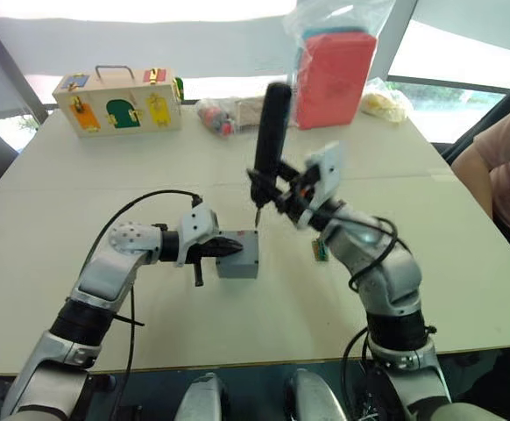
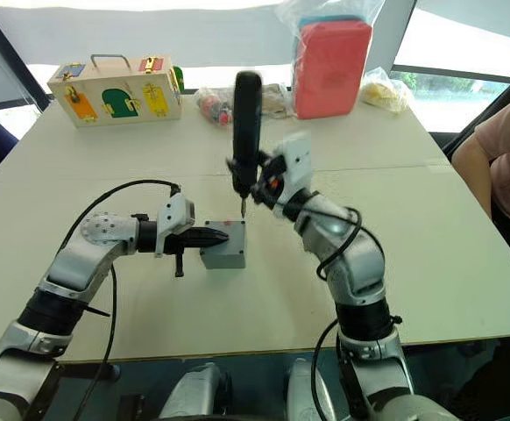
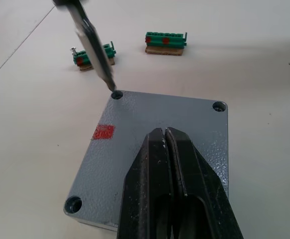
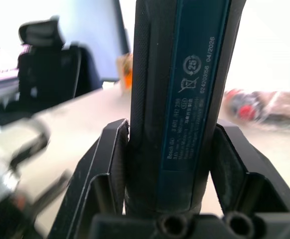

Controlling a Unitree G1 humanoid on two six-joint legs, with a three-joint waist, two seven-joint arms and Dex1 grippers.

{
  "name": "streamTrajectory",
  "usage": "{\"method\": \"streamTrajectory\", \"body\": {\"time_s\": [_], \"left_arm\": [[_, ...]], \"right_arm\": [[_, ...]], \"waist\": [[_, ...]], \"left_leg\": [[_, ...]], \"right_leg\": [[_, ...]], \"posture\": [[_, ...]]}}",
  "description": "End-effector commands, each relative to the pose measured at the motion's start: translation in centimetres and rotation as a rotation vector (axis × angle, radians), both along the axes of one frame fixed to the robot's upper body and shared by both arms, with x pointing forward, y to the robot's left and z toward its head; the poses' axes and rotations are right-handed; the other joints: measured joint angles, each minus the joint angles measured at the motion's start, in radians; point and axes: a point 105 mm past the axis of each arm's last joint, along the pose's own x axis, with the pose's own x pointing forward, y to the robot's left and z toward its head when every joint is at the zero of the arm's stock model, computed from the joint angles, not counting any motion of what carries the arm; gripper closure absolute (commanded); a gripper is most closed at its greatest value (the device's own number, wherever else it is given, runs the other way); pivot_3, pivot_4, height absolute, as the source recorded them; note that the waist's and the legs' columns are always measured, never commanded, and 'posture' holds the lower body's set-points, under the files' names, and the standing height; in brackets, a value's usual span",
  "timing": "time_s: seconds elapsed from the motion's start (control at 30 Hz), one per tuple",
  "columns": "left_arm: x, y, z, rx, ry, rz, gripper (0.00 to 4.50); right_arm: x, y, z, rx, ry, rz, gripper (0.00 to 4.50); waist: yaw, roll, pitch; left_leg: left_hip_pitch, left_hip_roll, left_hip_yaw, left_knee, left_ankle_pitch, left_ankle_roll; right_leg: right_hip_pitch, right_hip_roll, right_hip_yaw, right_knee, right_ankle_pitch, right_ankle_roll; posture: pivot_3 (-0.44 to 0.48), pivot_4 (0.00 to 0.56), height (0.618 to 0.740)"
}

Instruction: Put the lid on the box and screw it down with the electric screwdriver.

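My left pincer (image 3: 166,144), fingers pressed together, bears down on the lid (image 3: 160,149) to pin it on the box (image 1: 239,263). Just beyond its tips, the screwdriver (image 1: 270,132), clamped upright in my right pincer (image 4: 167,164), meets a corner hole. Farther off lie green connectors (image 3: 165,41) on the table (image 1: 106,175).

Daylight is pouring in from the far windows (image 1: 465,79), blowing them out white. The table (image 1: 66,273) is glaring softly. The right wrist view's background is blurring.
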Motion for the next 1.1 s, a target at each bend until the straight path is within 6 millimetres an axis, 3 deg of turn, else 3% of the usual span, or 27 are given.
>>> {"method": "streamTrajectory", "body": {"time_s": [0.03, 0.23, 0.37, 0.53, 0.83, 1.03, 1.1], "left_arm": [[-0.4, 0.1, 3.0, -0.045, -0.070, -0.027, 4.50], [-0.7, -0.4, 5.4, -0.087, -0.126, -0.054, 4.50], [-1.2, -0.9, 7.0, -0.135, -0.151, -0.090, 4.50], [-1.7, -0.9, 7.5, -0.159, -0.159, -0.095, 4.50], [-2.5, -0.9, 8.2, -0.188, -0.160, -0.093, 4.50], [-3.0, -0.9, 8.2, -0.191, -0.147, -0.079, 4.50], [-3.1, -0.9, 8.2, -0.190, -0.143, -0.074, 4.50]], "right_arm": [[-1.1, -3.0, 4.4, 0.094, -0.060, -0.068, 2.65], [0.3, -8.3, 2.5, -0.085, 0.182, -0.254, 2.65], [0.1, -13.6, -1.5, -0.393, 0.507, -0.383, 2.65], [-0.9, -16.6, -5.4, -0.527, 0.801, -0.376, 2.65], [-0.2, -18.9, -10.1, -0.578, 1.076, -0.390, 2.65], [0.5, -19.1, -11.9, -0.614, 1.120, -0.371, 2.65], [0.7, -19.1, -12.0, -0.617, 1.119, -0.367, 1.66]], "waist": [[0.002, 0.000, 0.000], [0.001, 0.001, 0.001], [0.000, 0.002, 0.006], [-0.009, 0.003, 0.007], [-0.003, 0.003, 0.009], [-0.001, 0.002, 0.009], [-0.001, 0.002, 0.009]], "left_leg": [[-0.004, 0.000, 0.000, 0.000, 0.000, -0.001], [-0.008, -0.002, 0.001, 0.001, 0.001, -0.001], [-0.008, -0.002, 0.001, 0.001, 0.001, -0.001], [-0.008, -0.003, 0.001, -0.001, 0.000, 0.000], [-0.008, -0.002, 0.002, 0.000, 0.000, 0.000], [-0.009, -0.003, 0.002, 0.000, 0.000, 0.000], [-0.009, -0.003, 0.002, 0.000, 0.000, 0.000]], "right_leg": [[-0.004, 0.000, 0.000, 0.001, 0.000, 0.000], [-0.007, -0.002, 0.000, -0.001, 0.000, 0.000], [-0.007, -0.002, 0.000, -0.001, 0.000, 0.000], [-0.007, 0.001, 0.000, -0.004, 0.000, 0.000], [-0.007, 0.002, 0.001, -0.005, 0.001, 0.001], [-0.007, 0.001, 0.002, -0.006, 0.001, 0.002], [-0.007, 0.001, 0.001, -0.007, 0.001, 0.002]], "posture": [[0.000, 0.150, 0.730], [0.000, 0.150, 0.730], [0.000, 0.150, 0.730], [0.000, 0.150, 0.730], [0.000, 0.150, 0.730], [0.000, 0.150, 0.730], [0.000, 0.150, 0.730]]}}
